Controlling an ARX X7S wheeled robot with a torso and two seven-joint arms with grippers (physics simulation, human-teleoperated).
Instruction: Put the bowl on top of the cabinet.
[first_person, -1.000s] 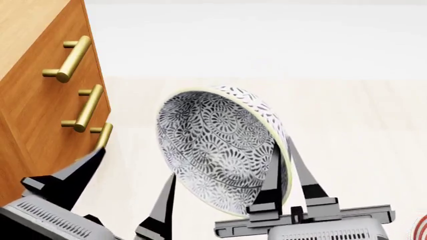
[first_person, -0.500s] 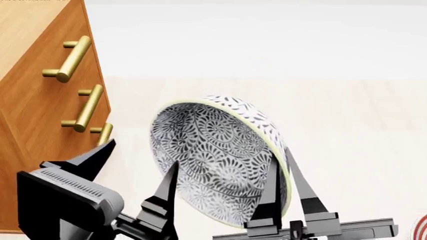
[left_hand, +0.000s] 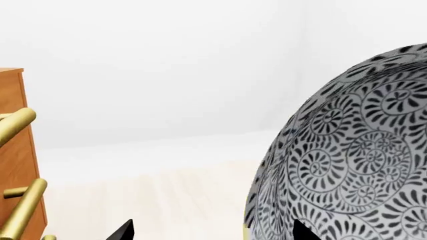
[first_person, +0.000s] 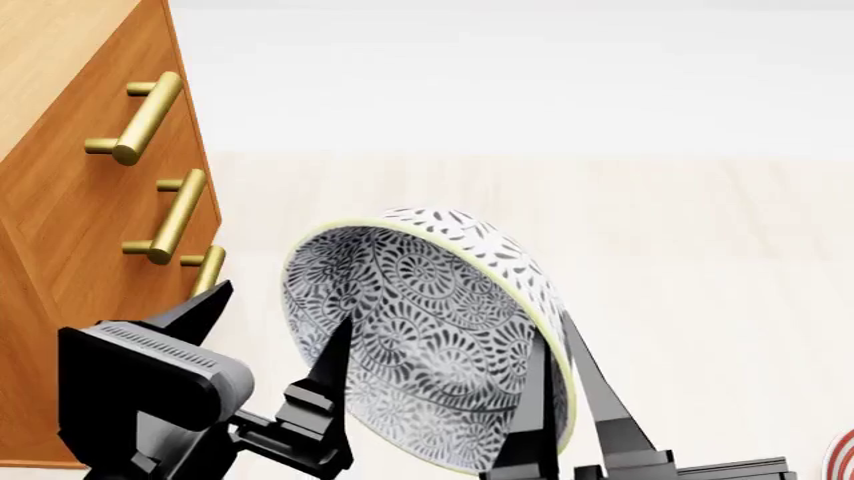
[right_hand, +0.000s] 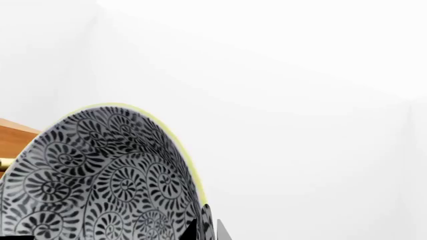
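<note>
The bowl (first_person: 427, 330), white with dense grey-black floral lace and a pale rim, hangs tilted in the air with its opening toward the cabinet (first_person: 80, 200). My right gripper (first_person: 558, 325) is shut on its right rim, one finger inside and one outside; the right wrist view shows the same pinch on the bowl (right_hand: 107, 180) by the gripper (right_hand: 207, 227). My left gripper (first_person: 267, 325) is open between cabinet and bowl, one finger crossing the bowl's left side. In the left wrist view the bowl (left_hand: 347, 160) fills one side beyond the open gripper (left_hand: 213, 230).
The orange-brown cabinet (left_hand: 10, 150) rises at the left with brass bar handles (first_person: 140, 118) on its drawers; its top runs out of the head view. A sliver of a red-ringed plate (first_person: 843, 455) shows at the lower right edge. Pale floor lies behind.
The bowl has shifted left and lower in the head view, still in the right gripper. My left arm has moved further into view and come in toward the bowl's left side.
</note>
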